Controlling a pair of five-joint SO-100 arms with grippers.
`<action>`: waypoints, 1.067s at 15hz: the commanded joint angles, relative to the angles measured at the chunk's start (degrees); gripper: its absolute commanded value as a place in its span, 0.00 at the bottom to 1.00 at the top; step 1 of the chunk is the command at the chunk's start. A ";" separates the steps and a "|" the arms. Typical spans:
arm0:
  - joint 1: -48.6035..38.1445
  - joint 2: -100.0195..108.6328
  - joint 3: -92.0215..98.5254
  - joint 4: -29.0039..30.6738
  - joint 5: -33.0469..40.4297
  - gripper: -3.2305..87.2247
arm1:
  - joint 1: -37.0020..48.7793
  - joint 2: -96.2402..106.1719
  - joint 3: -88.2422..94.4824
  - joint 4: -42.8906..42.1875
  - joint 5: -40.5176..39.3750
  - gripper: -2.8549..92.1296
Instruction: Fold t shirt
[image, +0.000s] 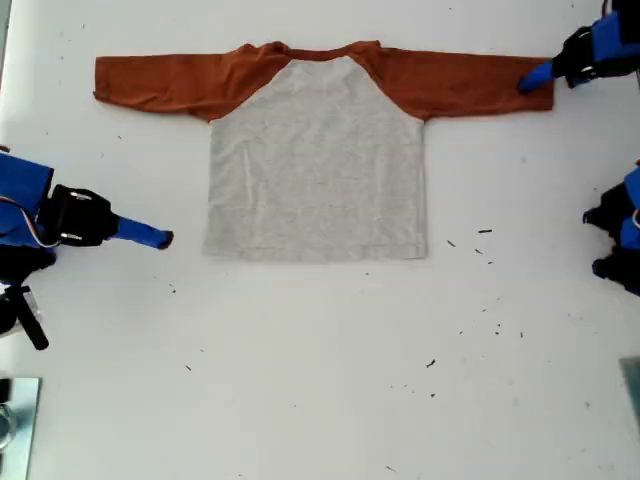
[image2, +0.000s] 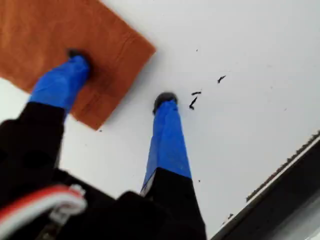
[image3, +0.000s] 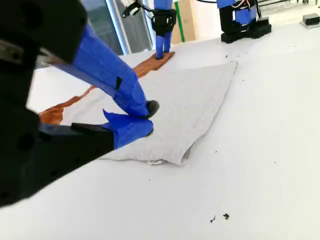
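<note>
The t shirt (image: 320, 160) lies flat on the white table, grey body up and rust-orange sleeves spread to both sides. My first gripper (image: 532, 80) is at the cuff on the exterior view's right. It stands open (image2: 122, 77), one fingertip (image2: 77, 57) pressing on the orange sleeve (image2: 60, 30), the other on bare table just past the cuff. My second gripper (image: 160, 238) hovers low at the exterior view's left, a little short of the grey hem corner (image3: 165, 155). Its jaws (image3: 145, 120) are together with nothing between them.
Part of an arm's base (image: 620, 235) shows at the exterior view's right edge. A metal piece (image: 15, 420) sits in the exterior view's lower left corner. Small black specks (image: 480, 240) dot the table (image: 320, 380) near the shirt's hem and below it.
</note>
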 joint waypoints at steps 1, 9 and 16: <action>-1.49 0.44 0.62 0.18 0.35 0.03 | 0.18 0.00 -0.53 -1.41 0.00 0.06; -1.23 0.44 0.62 0.18 0.35 0.03 | -40.25 18.54 -27.33 21.62 22.06 0.06; -0.18 0.44 0.62 0.18 0.35 0.03 | -67.06 11.34 -52.82 31.55 33.57 0.26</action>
